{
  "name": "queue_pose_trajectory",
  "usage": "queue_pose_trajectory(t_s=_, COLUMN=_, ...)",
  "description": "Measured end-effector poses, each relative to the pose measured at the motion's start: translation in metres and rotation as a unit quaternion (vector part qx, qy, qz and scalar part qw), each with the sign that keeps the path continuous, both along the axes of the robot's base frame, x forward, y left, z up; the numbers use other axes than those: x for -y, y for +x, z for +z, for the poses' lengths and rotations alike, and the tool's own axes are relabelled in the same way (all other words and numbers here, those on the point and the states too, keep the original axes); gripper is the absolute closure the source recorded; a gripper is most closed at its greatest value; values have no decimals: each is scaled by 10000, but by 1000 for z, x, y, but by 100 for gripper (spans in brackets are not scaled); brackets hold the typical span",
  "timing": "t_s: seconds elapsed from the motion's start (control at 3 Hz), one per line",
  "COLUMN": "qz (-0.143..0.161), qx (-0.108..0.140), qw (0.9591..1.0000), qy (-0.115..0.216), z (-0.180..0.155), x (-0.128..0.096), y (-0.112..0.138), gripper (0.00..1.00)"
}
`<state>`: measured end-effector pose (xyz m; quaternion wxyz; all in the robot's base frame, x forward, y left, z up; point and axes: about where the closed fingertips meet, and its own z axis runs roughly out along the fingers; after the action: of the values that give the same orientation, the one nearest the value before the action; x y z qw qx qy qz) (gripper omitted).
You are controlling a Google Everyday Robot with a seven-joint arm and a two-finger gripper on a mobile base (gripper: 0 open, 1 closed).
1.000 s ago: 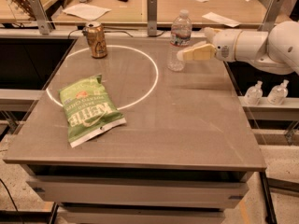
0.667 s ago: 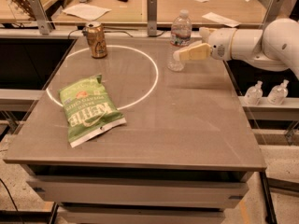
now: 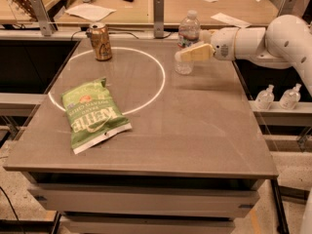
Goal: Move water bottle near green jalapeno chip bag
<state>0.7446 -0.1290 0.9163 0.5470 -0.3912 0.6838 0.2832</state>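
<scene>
The clear ribbed plastic water bottle with a white cap and red-and-white label (image 3: 188, 33) stands upright at the upper middle of the frame, near the far edge of the grey-brown table (image 3: 195, 130). It is in the same spot as a second ago. What has changed is the white robot arm (image 3: 253, 40), which reaches in from the upper right. It has pushed its beige hand (image 3: 184, 55) further left, so the hand now lies across the lower half of the bottle instead of overlapping only its right part. The hand is still wide open, but I cannot tell whether it already has hold of the bottle. The flat light-green crinkly chip bag with white lettering (image 3: 92, 113) lies at the left of the frame, well apart from the bottle and across a thin white ring marked on the table (image 3: 158, 77). A golden-brown drink can (image 3: 101, 42) stands at the upper left. By my reading the reach is ending and the grasp is at hand, while the carry towards the bag has not begun.
</scene>
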Motion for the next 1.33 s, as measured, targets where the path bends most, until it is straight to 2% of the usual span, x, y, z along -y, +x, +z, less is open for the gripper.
queue_pose_trajectory(t_s=0.33, qz=147, qx=-19, qw=9999, qy=28, z=0, x=-7, y=1, gripper=26)
queue_pose_trajectory(t_s=1.0, qz=453, qx=-11, qw=9989, qy=114, z=0, x=-15, y=-2, gripper=74)
queue_pose_trajectory(t_s=1.33, qz=884, qx=-68, qw=9958, qy=233, z=9, x=-24, y=-17, gripper=97)
